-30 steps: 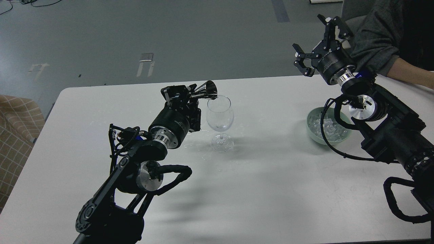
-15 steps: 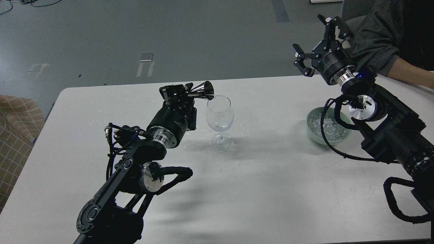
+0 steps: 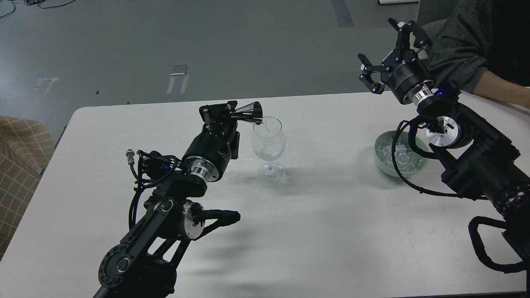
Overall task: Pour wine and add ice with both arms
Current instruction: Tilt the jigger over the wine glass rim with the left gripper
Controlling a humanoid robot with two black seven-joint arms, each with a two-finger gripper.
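Observation:
My left gripper [image 3: 228, 113] is shut on a shiny metal jigger [image 3: 248, 112], tipped on its side with its mouth over the rim of a clear stemmed wine glass [image 3: 268, 142]. The glass stands upright at the table's middle. A thin clear trickle of wine [image 3: 265, 126] shows at the glass rim; I cannot tell how much liquid lies in the bowl. My right gripper [image 3: 387, 54] is open and empty, raised above the table's far right edge. Clear ice cubes [image 3: 399, 154] fill a pale green bowl [image 3: 380, 159] below the right arm.
A person's grey-sleeved arm [image 3: 459, 54] rests on the table's far right corner, close behind my right gripper. Small wet spots [image 3: 248, 165] lie on the white table [image 3: 331, 215] around the glass foot. A checked chair [image 3: 16, 153] stands at the left.
My left arm has shifted slightly and the jigger has tilted further over the glass rim. The right arm has hardly moved.

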